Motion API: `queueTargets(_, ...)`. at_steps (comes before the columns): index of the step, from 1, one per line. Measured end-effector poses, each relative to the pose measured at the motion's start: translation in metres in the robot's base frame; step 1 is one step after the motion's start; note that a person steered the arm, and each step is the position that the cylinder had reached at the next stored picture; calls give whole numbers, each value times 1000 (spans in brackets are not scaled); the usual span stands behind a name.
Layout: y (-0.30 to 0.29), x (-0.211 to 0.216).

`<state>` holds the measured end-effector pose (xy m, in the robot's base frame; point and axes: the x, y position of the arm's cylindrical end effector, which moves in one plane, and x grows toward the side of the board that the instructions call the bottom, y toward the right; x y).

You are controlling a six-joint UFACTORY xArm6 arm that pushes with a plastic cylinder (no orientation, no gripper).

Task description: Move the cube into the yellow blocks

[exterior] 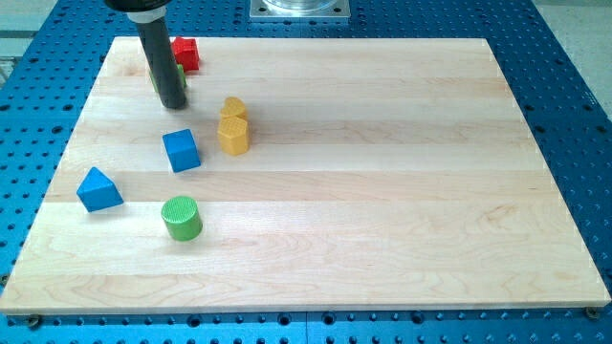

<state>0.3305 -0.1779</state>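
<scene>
A blue cube (181, 150) sits on the wooden board (382, 191) at the view's left. Two yellow blocks stand just to its upper right: a yellow hexagonal block (232, 135) and a smaller yellow block (234, 108) touching it from above. My tip (174, 102) is at the end of the dark rod, above the blue cube in the view and to the left of the yellow blocks, apart from both. A green block (178, 76) is mostly hidden behind the rod.
A red block (185, 53) lies near the board's top left edge. A blue triangular block (98, 189) sits at the far left. A green cylinder (181, 217) stands below the cube. A blue perforated table (564, 86) surrounds the board.
</scene>
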Motion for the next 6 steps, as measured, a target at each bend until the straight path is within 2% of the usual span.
queueTargets(1,-7,32)
queueTargets(2,-36,87)
queueTargets(3,-17,134)
queueTargets(6,87,88)
